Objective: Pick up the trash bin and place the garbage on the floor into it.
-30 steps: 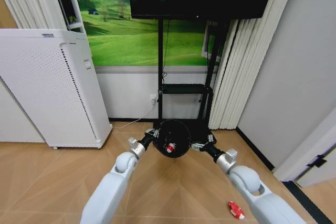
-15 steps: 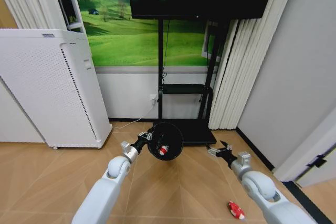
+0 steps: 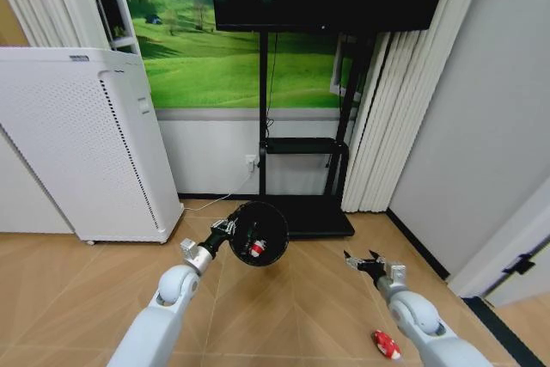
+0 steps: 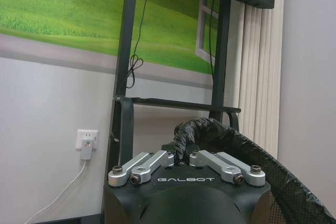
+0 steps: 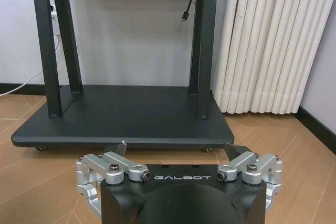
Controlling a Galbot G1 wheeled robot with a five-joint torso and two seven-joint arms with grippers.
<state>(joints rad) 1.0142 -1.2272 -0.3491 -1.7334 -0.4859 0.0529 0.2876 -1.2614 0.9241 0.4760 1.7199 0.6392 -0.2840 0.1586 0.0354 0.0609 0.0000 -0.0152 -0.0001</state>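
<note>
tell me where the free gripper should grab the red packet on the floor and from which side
Judging from the head view, the red packet lies flat on the floor beside the right arm, so come straight down from above and pinch across its narrow width. The right gripper is open and empty; the left gripper is shut on the bin.

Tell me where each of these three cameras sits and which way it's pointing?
Head view: on the robot's head, looking down at the floor; shows both arms, the left end effector holding the trash bin.
Left wrist view: on the left wrist, facing the wall; shows its end effector pinching the bin's bag-lined rim.
Right wrist view: on the right wrist, facing the TV stand; its end effector is open.
All three views share the stand.
</note>
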